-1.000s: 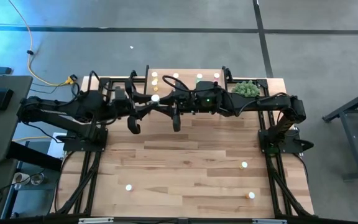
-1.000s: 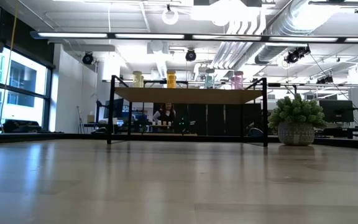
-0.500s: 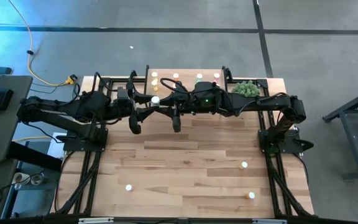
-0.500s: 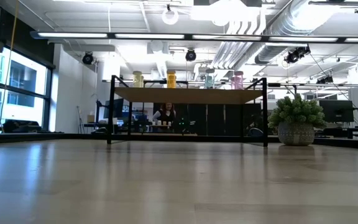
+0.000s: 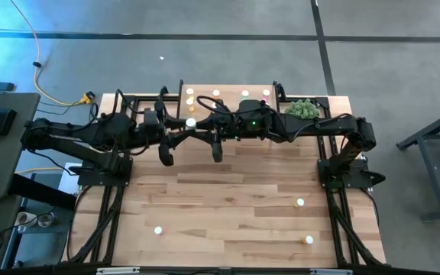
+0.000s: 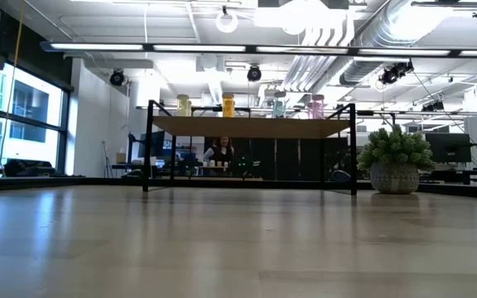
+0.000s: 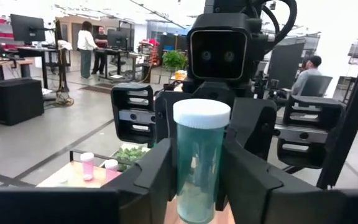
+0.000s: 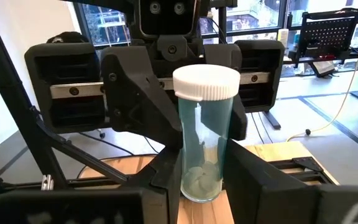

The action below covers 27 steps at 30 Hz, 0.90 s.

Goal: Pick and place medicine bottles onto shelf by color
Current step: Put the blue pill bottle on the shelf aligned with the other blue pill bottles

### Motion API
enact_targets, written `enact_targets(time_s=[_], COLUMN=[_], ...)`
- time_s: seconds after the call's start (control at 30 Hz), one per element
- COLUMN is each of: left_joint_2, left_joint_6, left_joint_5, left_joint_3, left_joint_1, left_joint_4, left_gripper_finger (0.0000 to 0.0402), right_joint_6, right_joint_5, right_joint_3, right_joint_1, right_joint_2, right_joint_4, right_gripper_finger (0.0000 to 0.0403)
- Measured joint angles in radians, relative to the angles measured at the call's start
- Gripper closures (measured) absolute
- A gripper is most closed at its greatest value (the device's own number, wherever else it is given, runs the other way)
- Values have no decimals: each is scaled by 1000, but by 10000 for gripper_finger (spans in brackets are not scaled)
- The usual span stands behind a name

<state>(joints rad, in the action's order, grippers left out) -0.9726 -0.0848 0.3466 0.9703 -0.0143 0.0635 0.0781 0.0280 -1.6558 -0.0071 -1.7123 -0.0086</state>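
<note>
Above the desk (image 5: pixel 235 191) at twelve o'clock, left claw (image 7: pixel 194 180) and right claw (image 8: pixel 201 171) both pinch one green bottle (image 7: pixel 200 163)

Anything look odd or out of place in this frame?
The teal bottle stands upright in mid-air, pinched by the left gripper and the right gripper at once, just in front of the shelf. Nothing looks spilled or damaged.
</note>
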Motion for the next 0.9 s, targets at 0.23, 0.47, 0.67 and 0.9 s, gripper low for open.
enact_targets(time_s=[0.23, 0.47, 0.67, 0.9], left_joint_2=[0, 0, 0, -1], left_joint_6=[34, 36, 40, 38], left_joint_5=[-16, -23, -26, -6], left_joint_3=[0, 0, 0, 0], left_joint_1=[0, 0, 0, -1], left_joint_4=[1, 1, 0, -13], left_gripper_finger=[317, 312, 312, 312], right_joint_6=[-2, -3, -31, -30], right_joint_5=[3, 6, -1, 0], right_joint_3=[0, 0, 0, 0], right_joint_1=[0, 0, 1, -8], right_joint_2=[0, 0, 0, 1], right_joint_4=[0, 0, -8, -62], right_gripper_finger=[320, 320, 314, 242])
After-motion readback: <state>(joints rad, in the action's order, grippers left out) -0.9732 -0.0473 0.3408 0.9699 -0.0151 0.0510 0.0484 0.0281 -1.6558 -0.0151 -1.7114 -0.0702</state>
